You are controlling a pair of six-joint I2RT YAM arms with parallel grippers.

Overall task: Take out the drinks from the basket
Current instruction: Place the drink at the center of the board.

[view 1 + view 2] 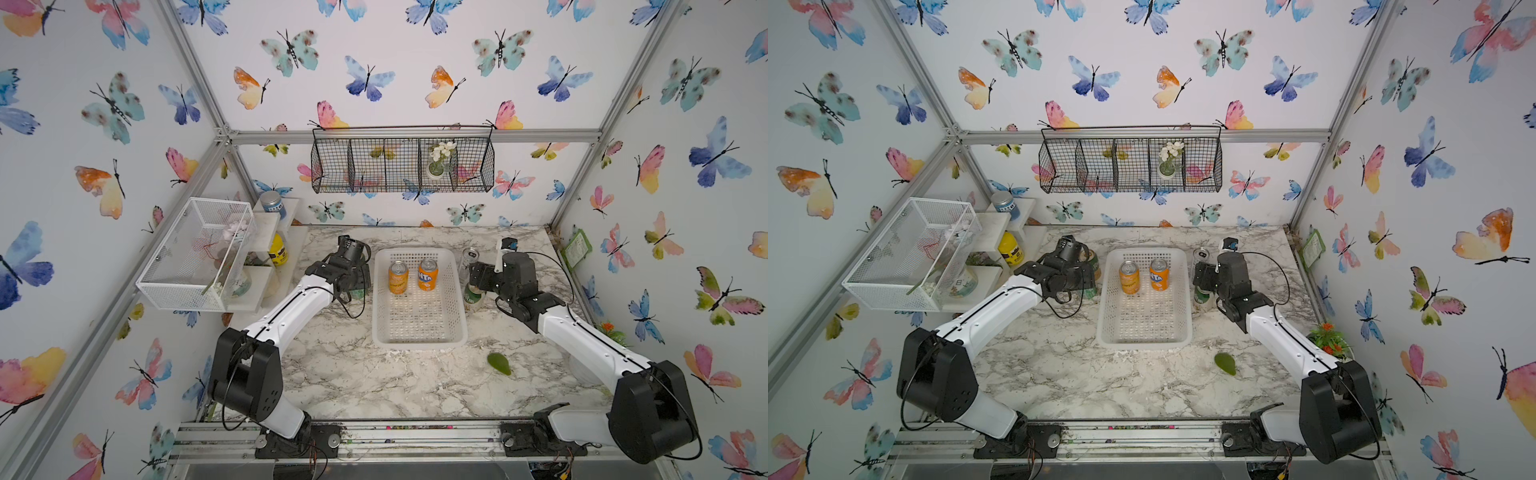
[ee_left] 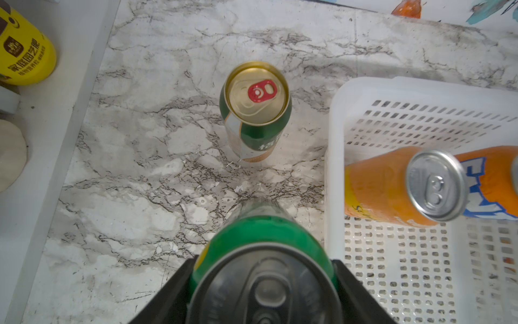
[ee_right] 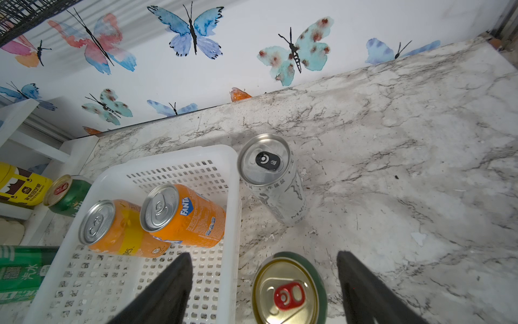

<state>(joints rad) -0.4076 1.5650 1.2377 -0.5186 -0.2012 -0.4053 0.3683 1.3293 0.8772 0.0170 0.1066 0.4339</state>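
Most of the left claw point(image 2: 265, 263) is hidden beneath its own arm in both top views. In the left wrist view it is seen clamped on the bright green can point(image 2: 263, 232), just left of the white perforated basket point(image 1: 419, 341). The can's near part is cut off, and whether its base rests on the surface cannot be told. Farther back, a dark green gold-topped can point(image 2: 256, 112) is stood upright on the surface.

An orange Fanta can point(image 1: 427, 274) and a yellow-banded orange can point(image 1: 398, 277) are seen upright, side by side, at the far end of the basket.

The right claw point(image 3: 263, 255) is held apart around a second gold-topped can point(image 3: 288, 291), with a gap shown on each side, just right of the basket. The slim silver-white can point(image 3: 273, 179) is stood beyond it.

The marble-patterned surface point(image 1: 353, 374) is marked by a green leaf point(image 1: 498, 363) at the near right. The walls are covered in butterfly wallpaper. A black wire basket point(image 1: 403, 166) is hung on the far wall, and a white mesh box point(image 1: 195, 253) is fixed at the left.
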